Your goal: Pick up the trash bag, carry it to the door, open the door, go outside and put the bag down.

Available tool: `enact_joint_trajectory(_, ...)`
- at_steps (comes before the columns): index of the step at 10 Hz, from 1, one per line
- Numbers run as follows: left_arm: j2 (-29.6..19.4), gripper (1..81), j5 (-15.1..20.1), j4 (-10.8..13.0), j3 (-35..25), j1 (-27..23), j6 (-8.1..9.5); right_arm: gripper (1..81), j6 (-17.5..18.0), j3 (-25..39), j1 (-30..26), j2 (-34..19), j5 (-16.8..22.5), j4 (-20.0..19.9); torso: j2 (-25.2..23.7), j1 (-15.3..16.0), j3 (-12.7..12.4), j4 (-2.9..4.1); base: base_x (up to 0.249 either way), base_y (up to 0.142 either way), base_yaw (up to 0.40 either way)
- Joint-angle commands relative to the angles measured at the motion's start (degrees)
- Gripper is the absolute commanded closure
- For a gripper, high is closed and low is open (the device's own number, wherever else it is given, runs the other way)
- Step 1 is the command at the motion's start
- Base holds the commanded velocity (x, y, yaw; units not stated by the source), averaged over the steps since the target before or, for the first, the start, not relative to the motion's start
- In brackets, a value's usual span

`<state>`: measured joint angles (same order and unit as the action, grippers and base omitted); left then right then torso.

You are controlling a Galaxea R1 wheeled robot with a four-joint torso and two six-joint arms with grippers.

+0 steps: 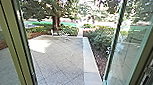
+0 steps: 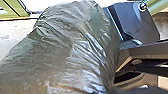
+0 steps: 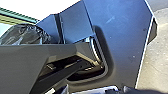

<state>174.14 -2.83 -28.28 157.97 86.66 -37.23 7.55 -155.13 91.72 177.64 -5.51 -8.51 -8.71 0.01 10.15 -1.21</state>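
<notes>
Straight out at 12 o'clock through the doorway, paving [image 1: 61,60] laid in slanting squares runs off from the robot, with a paler border strip [image 1: 90,63] along it towards 1 o'clock. The glass door [image 1: 128,52] stands open at about 1 to 2 o'clock, and a framed upright [image 1: 14,37] rises at about 10 to 11 o'clock.

Close in against the robot's dark body, the trash bag [image 2: 72,50] bulges up in the left wrist view, grey, shiny and gathered into long creases, beside a dark plate [image 2: 137,22] and a jointed bar [image 2: 147,50]. The left arm is posed near enough for the bag to loom large; whether the left gripper is open, closed or holding the bag, I cannot tell. The right arm's wrist is close to the robot's body as well, looking across the plate and bar, with part of the bag beyond them; the right gripper's state I cannot tell either. How the arms bend higher up is unclear.

Head view adds a thick tree trunk [image 1: 54,23] at 11 o'clock, small pale furniture [image 1: 64,36] in front of it between 11 and 12, and bushes [image 1: 101,37] towards 1 o'clock. Right wrist view adds speckled ground [image 3: 156,60] alongside the plate.
</notes>
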Motion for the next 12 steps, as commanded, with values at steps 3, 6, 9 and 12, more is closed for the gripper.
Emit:
enact_joint_trajectory(3,-0.1,81.1,3.5,-0.1,0.1,-2.8,-0.04,1.0,-0.5,0.6,-2.4,1.3,3.8,0.5,0.0,0.0,0.0,0.0,0.083,0.0,0.0)
enact_joint_trajectory(6,-0.4,81.1,3.5,-0.3,0.1,-2.8,-0.04,1.0,-0.5,0.4,-2.6,1.3,3.7,0.4,0.0,0.0,0.0,0.0,0.1,0.0,0.0)
enact_joint_trajectory(9,-0.6,81.1,3.5,0.0,0.1,-2.8,-0.04,1.0,-0.5,0.1,-2.6,1.3,3.6,0.4,0.0,0.0,0.0,0.0,0.1,0.0,0.0)
enact_joint_trajectory(12,-0.9,81.1,3.5,0.1,0.1,-2.9,-0.04,1.0,-0.5,0.1,-2.4,1.3,3.6,0.6,0.0,0.0,0.0,0.0,0.098,0.0,0.0)
